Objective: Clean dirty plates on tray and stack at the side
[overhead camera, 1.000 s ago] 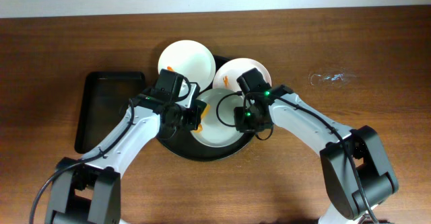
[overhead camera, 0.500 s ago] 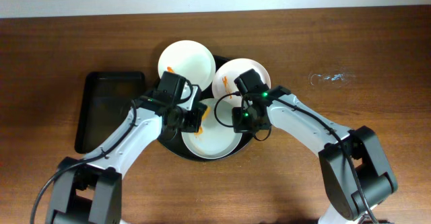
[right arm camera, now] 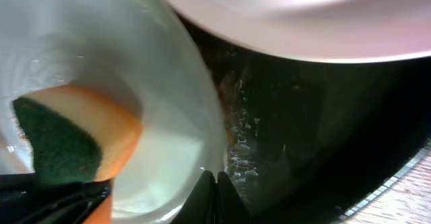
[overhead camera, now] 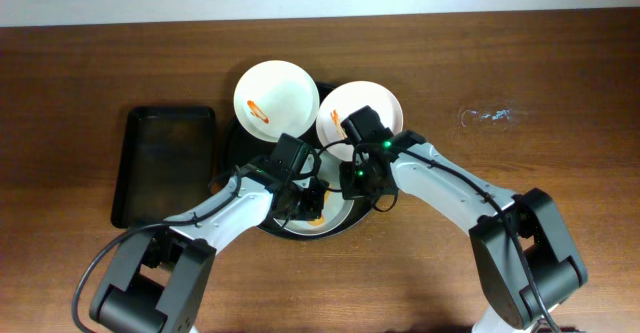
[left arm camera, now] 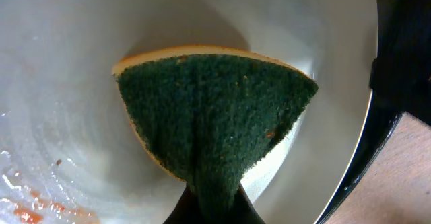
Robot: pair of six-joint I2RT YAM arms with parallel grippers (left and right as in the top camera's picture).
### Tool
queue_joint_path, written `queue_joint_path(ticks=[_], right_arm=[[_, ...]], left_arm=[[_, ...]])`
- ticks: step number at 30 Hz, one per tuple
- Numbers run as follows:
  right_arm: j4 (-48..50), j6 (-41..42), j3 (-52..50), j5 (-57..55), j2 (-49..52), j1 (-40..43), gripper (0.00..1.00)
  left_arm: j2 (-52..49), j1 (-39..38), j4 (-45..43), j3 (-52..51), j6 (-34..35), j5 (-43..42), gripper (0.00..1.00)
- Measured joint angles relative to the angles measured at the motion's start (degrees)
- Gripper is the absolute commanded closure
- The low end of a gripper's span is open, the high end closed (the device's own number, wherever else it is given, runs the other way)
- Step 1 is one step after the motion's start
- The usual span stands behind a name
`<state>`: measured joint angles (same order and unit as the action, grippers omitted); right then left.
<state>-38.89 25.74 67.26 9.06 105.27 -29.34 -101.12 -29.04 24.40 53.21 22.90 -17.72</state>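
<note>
Both bent inward, left gripper [left arm camera: 214,207] pinches sponge [left arm camera: 209,109], right gripper [right arm camera: 216,185] clamps plate [right arm camera: 158,66].

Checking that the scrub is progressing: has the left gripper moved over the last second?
Yes. In the overhead view the left gripper, holding the sponge, has slid away from the rectangular tray, rightward in frame across the front plate.

White plates [overhead camera: 285,83] with orange smears, black tray [right arm camera: 303,136], sponge [left arm camera: 209,123] green over apparently orange backing.
</note>
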Motion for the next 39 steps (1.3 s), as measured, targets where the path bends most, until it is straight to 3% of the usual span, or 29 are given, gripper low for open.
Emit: queue_joint_path(ticks=[21, 31, 39], right_arm=[[-1.3, 0.0, 0.0, 1.4, 0.0, -0.1, 0.96], [-1.6, 0.0, 0.0, 2.5, 0.0, -0.1, 0.96], [-0.6, 0.2, 0.0, 2.5, 0.0, -0.1, 0.96]], left_arm=[[-0.1, 1.6, -0.9, 0.8, 1.9, 7.6, 1.0], [-0.7, 1.6, 5.4, 3.3, -5.3, 11.2, 1.0], [-3.8, 1.6, 4.0, 5.3, -6.6, 10.0, 1.0]])
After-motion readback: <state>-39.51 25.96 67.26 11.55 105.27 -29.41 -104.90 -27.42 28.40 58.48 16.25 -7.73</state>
